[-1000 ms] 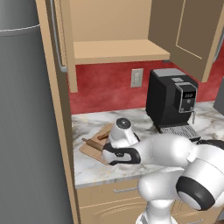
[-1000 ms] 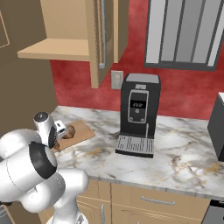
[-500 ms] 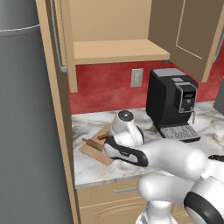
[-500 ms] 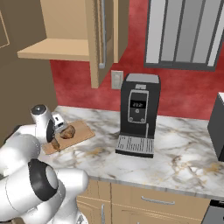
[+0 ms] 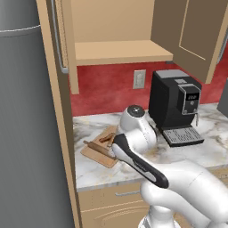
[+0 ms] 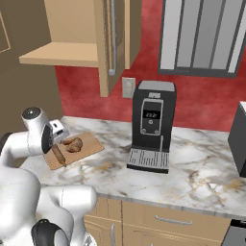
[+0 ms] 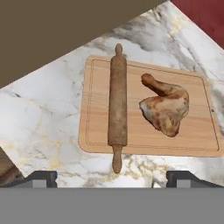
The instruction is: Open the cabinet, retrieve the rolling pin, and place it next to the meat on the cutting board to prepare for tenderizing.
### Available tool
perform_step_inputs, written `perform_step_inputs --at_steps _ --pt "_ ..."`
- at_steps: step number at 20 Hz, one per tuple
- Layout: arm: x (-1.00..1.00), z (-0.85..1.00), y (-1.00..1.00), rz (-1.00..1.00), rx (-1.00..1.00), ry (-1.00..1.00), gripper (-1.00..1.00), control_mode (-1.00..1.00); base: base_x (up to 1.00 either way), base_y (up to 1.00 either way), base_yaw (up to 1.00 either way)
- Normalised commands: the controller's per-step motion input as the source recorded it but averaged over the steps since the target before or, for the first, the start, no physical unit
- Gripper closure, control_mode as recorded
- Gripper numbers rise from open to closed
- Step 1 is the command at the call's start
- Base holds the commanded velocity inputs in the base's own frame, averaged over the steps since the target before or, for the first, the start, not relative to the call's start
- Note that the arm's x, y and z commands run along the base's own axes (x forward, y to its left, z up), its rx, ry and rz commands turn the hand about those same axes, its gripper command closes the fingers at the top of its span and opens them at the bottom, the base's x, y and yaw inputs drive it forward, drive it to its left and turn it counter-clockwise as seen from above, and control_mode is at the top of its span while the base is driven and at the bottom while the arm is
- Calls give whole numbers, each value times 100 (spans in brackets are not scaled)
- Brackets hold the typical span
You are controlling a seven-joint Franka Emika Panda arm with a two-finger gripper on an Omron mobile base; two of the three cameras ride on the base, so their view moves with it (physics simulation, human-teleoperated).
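Placing looks done — the rolling pin (image 7: 117,103) lies on the cutting board (image 7: 197,131) beside the meat (image 7: 166,107), tool (image 7: 111,178) spread and empty — so next calls for lifting clear.

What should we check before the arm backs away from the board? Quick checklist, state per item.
1. Rolling pin lies flat on the cutting board, handle ends overhanging both edges: ok.
2. Pin sits beside the meat, with a gap between them: ok.
3. Gripper open, nothing between its fingertips: ok.
4. Gripper lifted off the pin, no contact: ok.
5. Cabinet doors open, shelf bare: ok for retrieval; not ok if closing is required.
6. Coffee machine stands apart from the board: ok.
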Motion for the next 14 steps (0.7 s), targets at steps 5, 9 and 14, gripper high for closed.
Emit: perform_step_inputs --at_steps 5,9,14 --pt "-64 67 -11 0 0 -1 -100 -100 0 0 0" --pt "-81 61 -25 0 0 -2 -100 -100 0 0 0" --pt "-93 59 -32 0 0 -5 -100 -100 0 0 0"
